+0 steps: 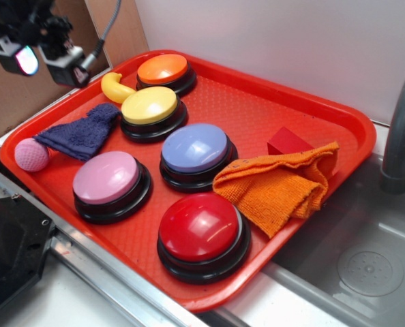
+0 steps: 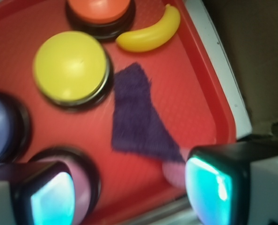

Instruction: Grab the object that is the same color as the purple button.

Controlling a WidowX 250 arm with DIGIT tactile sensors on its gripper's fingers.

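Rag: we see the small dark purple rag (image 1: pixel 82 131) lying flat on the red tray (image 1: pixel 271 116), near its left rim. It is just beside the yellow button (image 1: pixel 150 105), between the toy banana (image 1: pixel 115 88) and the pink ball (image 1: pixel 31 154).
Long axis: in the exterior view the rag is a long wedge. Its narrow end points toward the yellow button and its wide end points toward the pink ball, which it touches or almost touches.
Wrist view: here the rag (image 2: pixel 138 117) looks like a triangle, with one corner up toward the banana (image 2: pixel 149 33) and the wide side low in the picture.
Purple button: the purple button (image 1: pixel 195 148) stands in the middle of the tray, between the yellow button and the red button (image 1: pixel 201 228), and apart from the rag.
Gripper: the gripper (image 2: pixel 129 192) hangs above the left edge of the tray and touches nothing.
Fingers: we see the two fingers (image 2: pixel 214 185) spread wide apart, with nothing between them. The rag's lower edge shows in the gap.
Other things: an orange cloth (image 1: pixel 277 187) lies folded on the right part of the tray.
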